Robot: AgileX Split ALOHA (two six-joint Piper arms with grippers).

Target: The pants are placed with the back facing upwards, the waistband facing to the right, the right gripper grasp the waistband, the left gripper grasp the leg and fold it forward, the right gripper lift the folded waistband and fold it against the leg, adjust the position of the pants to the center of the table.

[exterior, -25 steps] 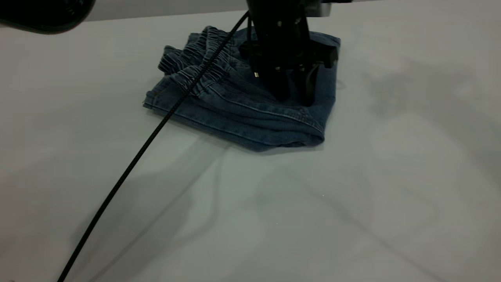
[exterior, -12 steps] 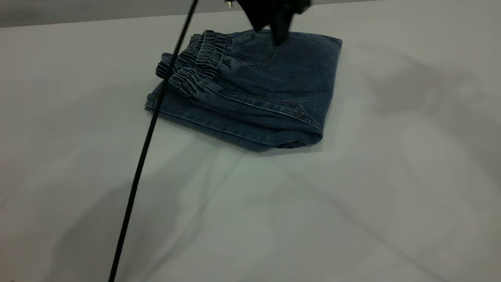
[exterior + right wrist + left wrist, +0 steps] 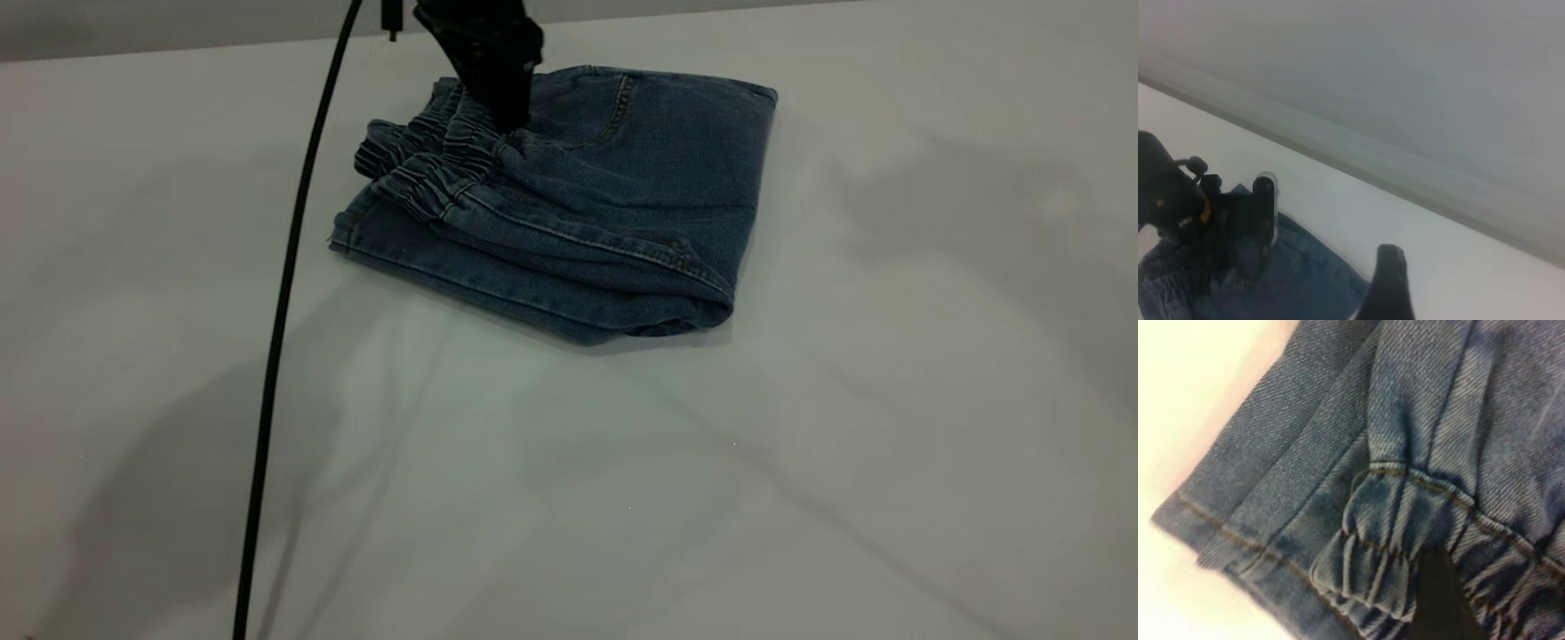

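Right now the pants (image 3: 578, 196) sit folded toward the far side of the table (image 3: 800, 462), elastic waistband (image 3: 444, 151) bunched on top at the left edge. My left gripper (image 3: 502, 98) is just above that waistband; I can't tell whether its fingers are spread or pinching (only one dark tip shows in its wrist view). If I drag from here, the top layer could slide and the fold unravel. My right gripper (image 3: 1388, 287) hangs clear, state unclear.

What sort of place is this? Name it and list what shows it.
Likely a robot test bench, not a home: a bare pale table holding only folded denim pants, a black robot gripper over the waistband, and a loose cable.
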